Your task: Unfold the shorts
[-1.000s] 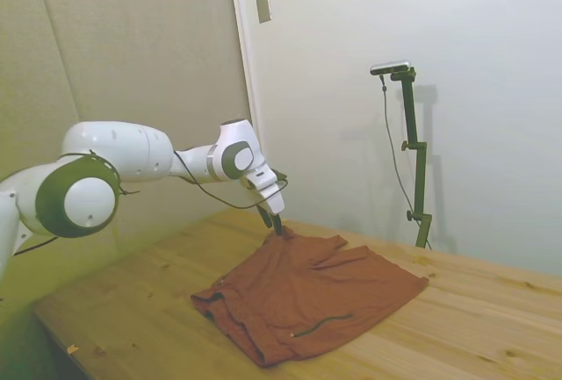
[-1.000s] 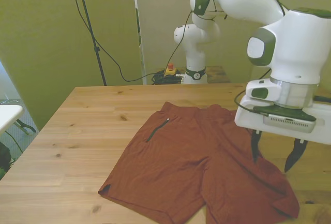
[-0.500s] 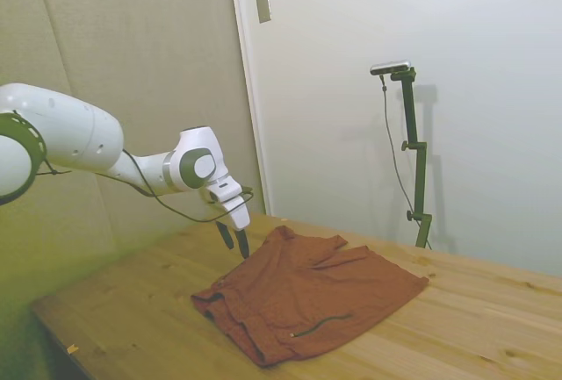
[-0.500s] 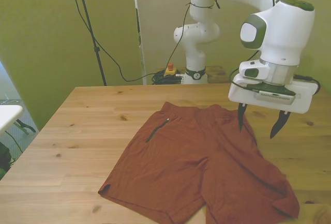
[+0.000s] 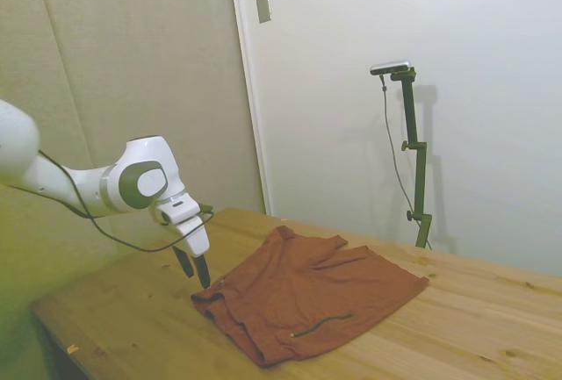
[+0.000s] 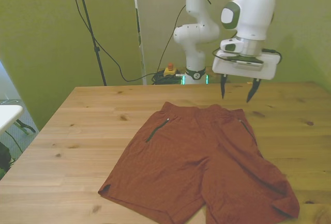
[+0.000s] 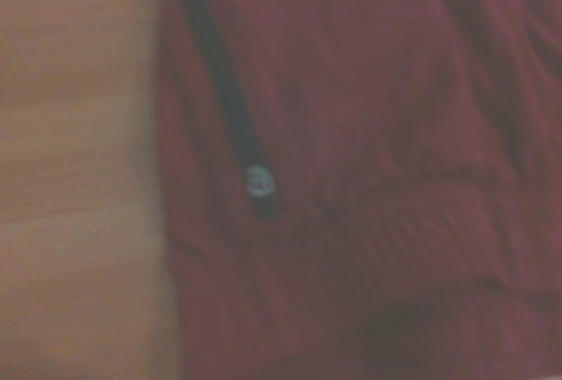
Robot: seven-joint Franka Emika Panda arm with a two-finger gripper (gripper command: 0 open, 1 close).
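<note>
The rust-red shorts [image 6: 201, 162] lie spread out flat on the wooden table [image 6: 77, 131], waistband toward the far edge and both legs toward the near edge. A thin dark pocket line [image 6: 156, 129] shows on the front view's left half. My gripper [image 6: 238, 89] hangs open and empty above the table just beyond the waistband, toward the front view's right. In the side view the gripper [image 5: 194, 268] hovers beside the waistband end of the shorts [image 5: 307, 297], not touching them. The wrist view shows blurred red cloth of the shorts [image 7: 378, 134], a dark pocket line with a small silver pull [image 7: 258, 181], and bare table [image 7: 79, 178].
Bare wood surrounds the shorts on the front view's left and along the far edge. Behind the table stand a thin dark pole with cables [image 6: 89, 27] and a red-topped button box [image 6: 169, 69] near the robot's base. A white object [image 6: 8, 114] pokes in at the left edge.
The open gripper has travelled from over the leg end of the shorts back along them to the waistband end. The shorts have not moved.
</note>
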